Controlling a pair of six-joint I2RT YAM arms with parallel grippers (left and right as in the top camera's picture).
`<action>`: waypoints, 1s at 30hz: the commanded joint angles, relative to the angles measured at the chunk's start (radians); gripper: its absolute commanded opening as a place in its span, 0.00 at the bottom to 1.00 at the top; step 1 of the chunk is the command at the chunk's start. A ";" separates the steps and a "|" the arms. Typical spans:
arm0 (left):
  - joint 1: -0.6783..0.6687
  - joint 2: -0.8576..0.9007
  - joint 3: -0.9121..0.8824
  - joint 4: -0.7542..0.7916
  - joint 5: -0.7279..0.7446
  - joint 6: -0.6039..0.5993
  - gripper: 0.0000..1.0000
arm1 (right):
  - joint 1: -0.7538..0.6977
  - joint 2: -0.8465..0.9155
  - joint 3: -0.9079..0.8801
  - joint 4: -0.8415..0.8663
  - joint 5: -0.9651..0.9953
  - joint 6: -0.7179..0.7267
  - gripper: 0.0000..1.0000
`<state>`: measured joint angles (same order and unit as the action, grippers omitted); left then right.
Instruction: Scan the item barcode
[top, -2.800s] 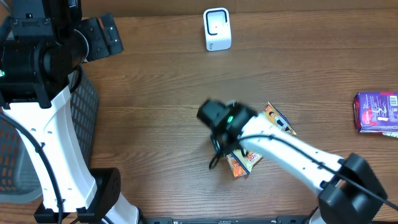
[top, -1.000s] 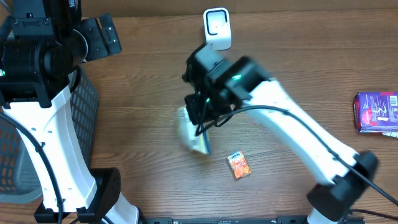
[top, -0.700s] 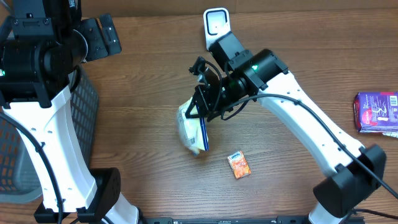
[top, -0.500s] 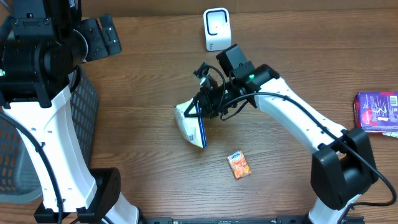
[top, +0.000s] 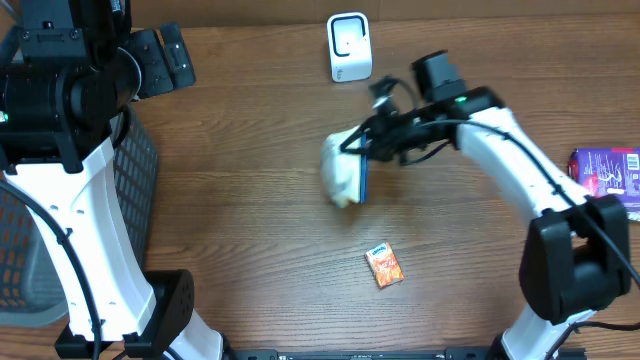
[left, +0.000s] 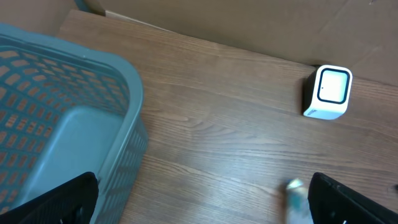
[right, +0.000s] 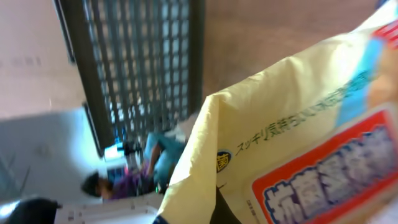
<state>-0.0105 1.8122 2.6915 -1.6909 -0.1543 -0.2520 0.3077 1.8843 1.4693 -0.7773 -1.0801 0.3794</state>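
Overhead view: note the right end effector clamped on the yellow bag, apparently lifted off the desk, near the barcode scanner on the robot's side of it. Note the left end effector spread apart, well left of the scanner.

Left wrist view: confirm the scanner window unobstructed.

Right wrist view: rotate the bag until the barcode, not visible here, squarely faces the scanner; hold steady.

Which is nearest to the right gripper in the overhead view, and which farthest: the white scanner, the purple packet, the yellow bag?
1. yellow bag, held in the right gripper.
2. white scanner, at the back.
3. purple packet, at the right edge.
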 joint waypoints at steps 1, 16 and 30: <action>0.003 0.000 0.000 0.002 -0.009 0.017 1.00 | -0.019 0.016 -0.056 0.013 0.007 -0.032 0.04; 0.004 0.000 -0.088 0.004 -0.010 0.008 0.99 | 0.080 0.113 -0.026 -0.043 -0.064 0.035 0.04; 0.004 0.000 -0.111 0.003 -0.048 0.009 1.00 | 0.218 0.117 0.063 -0.002 -0.224 0.156 0.04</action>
<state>-0.0105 1.8122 2.5893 -1.6871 -0.1783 -0.2523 0.5518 2.0251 1.5078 -0.7856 -1.2369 0.5106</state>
